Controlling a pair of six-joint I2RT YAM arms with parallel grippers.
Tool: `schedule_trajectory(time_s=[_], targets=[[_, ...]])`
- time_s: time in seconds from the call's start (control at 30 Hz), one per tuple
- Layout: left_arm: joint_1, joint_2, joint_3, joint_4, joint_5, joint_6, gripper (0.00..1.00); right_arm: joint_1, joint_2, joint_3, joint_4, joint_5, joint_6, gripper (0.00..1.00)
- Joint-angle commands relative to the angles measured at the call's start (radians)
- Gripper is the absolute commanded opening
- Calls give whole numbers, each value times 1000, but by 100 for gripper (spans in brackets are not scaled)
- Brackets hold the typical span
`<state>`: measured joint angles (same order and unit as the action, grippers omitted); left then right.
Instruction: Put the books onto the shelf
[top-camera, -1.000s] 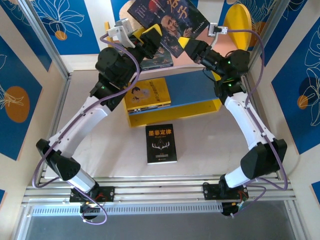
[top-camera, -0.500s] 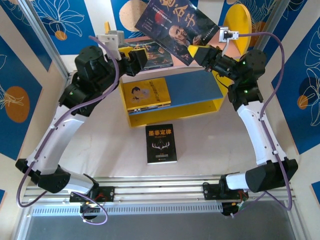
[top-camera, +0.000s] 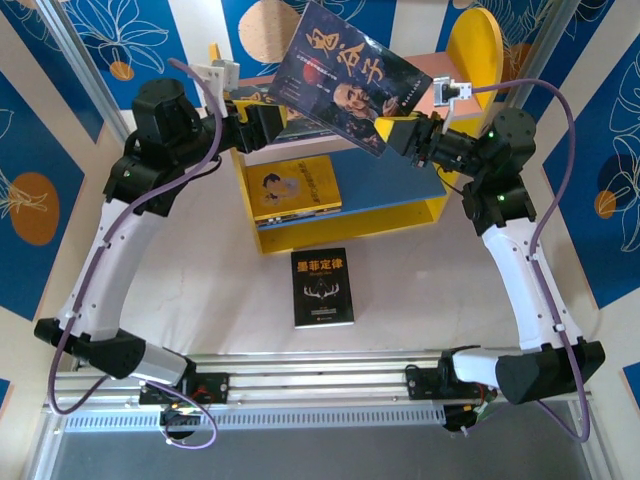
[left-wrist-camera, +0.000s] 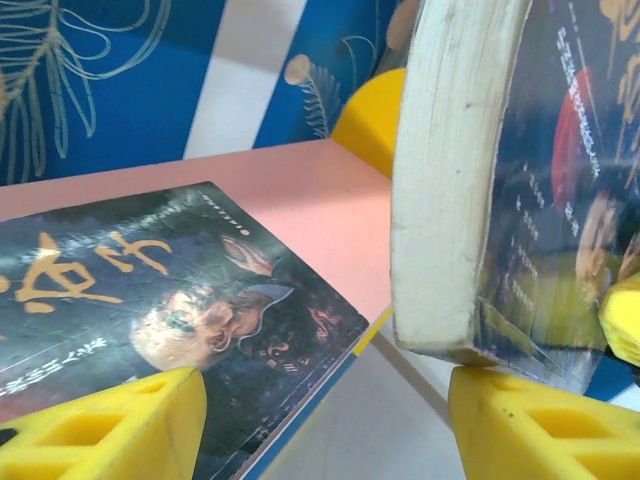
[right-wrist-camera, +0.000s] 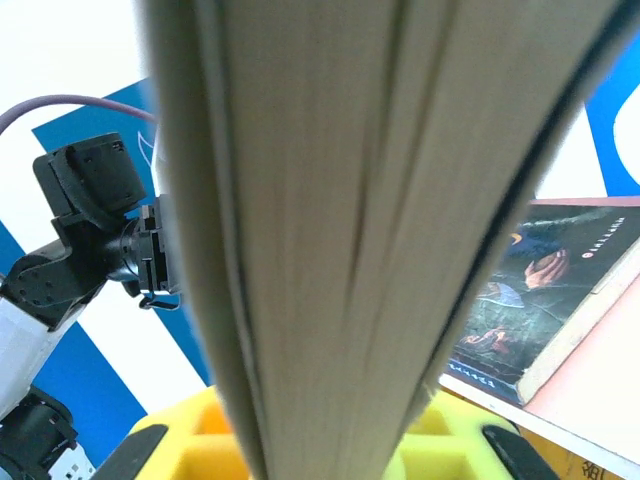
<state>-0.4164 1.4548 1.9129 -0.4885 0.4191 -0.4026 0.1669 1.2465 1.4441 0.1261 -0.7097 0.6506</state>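
blue panels (top-camera: 30, 130) with white flower drawings wall in a pale table (top-camera: 200, 270), and the shelf (top-camera: 476, 50) stands at its far middle. by my reading the task is roughly midway. two books look placed. the yellow book (top-camera: 295, 187) lies flat at the left end of the blue lower board (top-camera: 390, 175), and a portrait book (left-wrist-camera: 170, 300) lies flat on the pink upper board (left-wrist-camera: 300, 200). a second portrait book (top-camera: 345, 75) is in the air above the shelf, tilted, with the right gripper (top-camera: 398, 125) clamped on its near right corner. the right wrist view has its page edge squeezed between the yellow pads (right-wrist-camera: 190, 440). the left gripper (top-camera: 272, 118) hovers over the left part of the pink upper board with its jaws apart and nothing between them, the raised book's corner just beside one of its fingers (left-wrist-camera: 540, 430). left to do: set the raised book down on the shelf, then fetch the black antler book (top-camera: 322, 287), which lies flat on the table just near of the shelf, untouched. a fifth book i cannot make out, so its place is unsure.
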Motion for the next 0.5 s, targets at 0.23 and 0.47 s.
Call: schedule_trajectory(time_s=[0.23,0.47], targets=[[45,68,63,15,177,-15,67,-6,-22,34,-53,-55,-71,0],[48,36,44,36,211,-8,67,-42,-11,44,-105,22,-41,0]])
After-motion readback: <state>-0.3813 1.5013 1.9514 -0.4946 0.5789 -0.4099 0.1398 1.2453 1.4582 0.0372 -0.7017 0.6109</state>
